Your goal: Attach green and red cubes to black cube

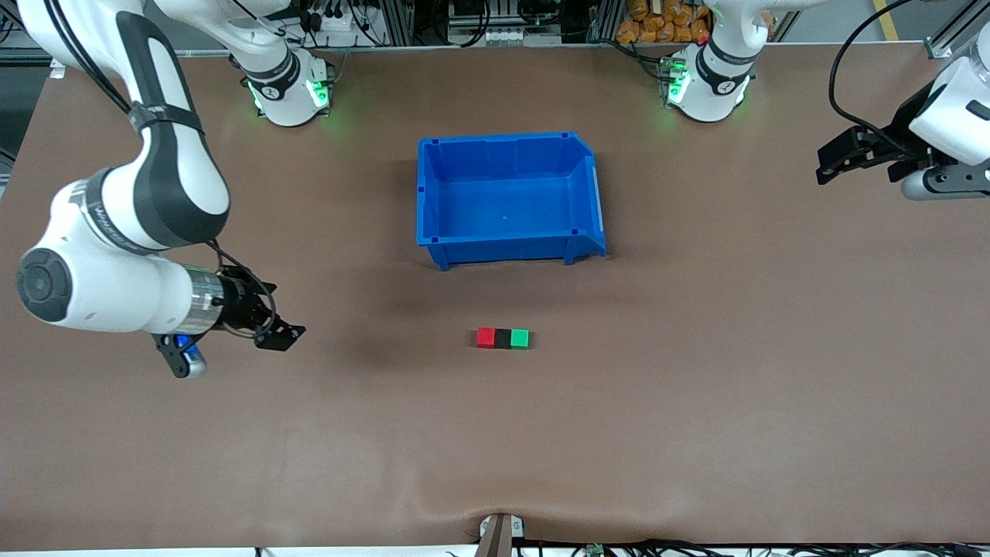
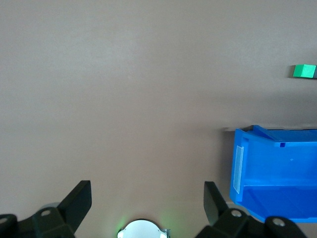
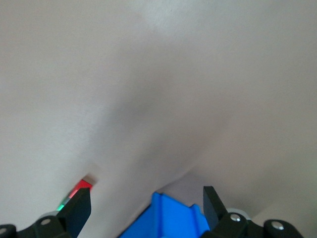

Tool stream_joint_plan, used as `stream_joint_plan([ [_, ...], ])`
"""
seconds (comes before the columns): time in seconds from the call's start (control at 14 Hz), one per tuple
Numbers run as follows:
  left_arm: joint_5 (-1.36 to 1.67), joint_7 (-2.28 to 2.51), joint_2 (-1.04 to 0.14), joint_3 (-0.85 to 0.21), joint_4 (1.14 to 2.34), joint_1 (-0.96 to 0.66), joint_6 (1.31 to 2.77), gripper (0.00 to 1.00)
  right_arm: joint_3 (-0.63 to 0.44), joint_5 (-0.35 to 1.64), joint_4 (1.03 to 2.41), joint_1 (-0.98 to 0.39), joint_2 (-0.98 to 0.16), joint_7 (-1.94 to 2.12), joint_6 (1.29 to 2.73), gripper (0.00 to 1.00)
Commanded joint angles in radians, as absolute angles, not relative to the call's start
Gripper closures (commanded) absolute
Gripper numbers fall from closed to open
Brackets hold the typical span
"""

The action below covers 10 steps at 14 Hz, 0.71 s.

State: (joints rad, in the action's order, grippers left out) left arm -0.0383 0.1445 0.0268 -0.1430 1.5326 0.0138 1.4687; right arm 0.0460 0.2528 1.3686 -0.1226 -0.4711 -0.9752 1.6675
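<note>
The red cube (image 1: pixel 485 337), the black cube (image 1: pixel 503 338) and the green cube (image 1: pixel 520 338) lie touching in one row on the brown table, black in the middle, nearer the front camera than the blue bin (image 1: pixel 503 249). My right gripper (image 1: pixel 280 336) hangs open and empty over the table toward the right arm's end, well apart from the row. My left gripper (image 1: pixel 855 166) is open and empty, raised over the left arm's end. The left wrist view shows the green cube (image 2: pixel 303 71) away from the open left gripper (image 2: pixel 147 198). The right wrist view shows the red cube (image 3: pixel 81 187) beside the open right gripper (image 3: pixel 147 203).
The empty blue bin (image 2: pixel 247 168) stands mid-table between the cube row and the arm bases; one corner of the bin (image 3: pixel 168 218) shows in the right wrist view. A small bracket (image 1: pixel 499 530) sits at the table edge nearest the front camera.
</note>
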Motion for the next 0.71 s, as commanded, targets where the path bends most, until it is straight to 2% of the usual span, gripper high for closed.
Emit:
stream_joint_plan([
  [0.0,-0.054,0.150,0.043,-0.149,1.545,0.017,1.483,0.00,0.063,0.227,1.385,-0.086,-0.434,-0.894,1.635,0.00],
  [0.64,-0.054,0.150,0.044,-0.147,1.540,0.018,1.488,0.00,0.060,0.138,1.385,-0.075,-0.416,-0.695,1.586,0.00],
])
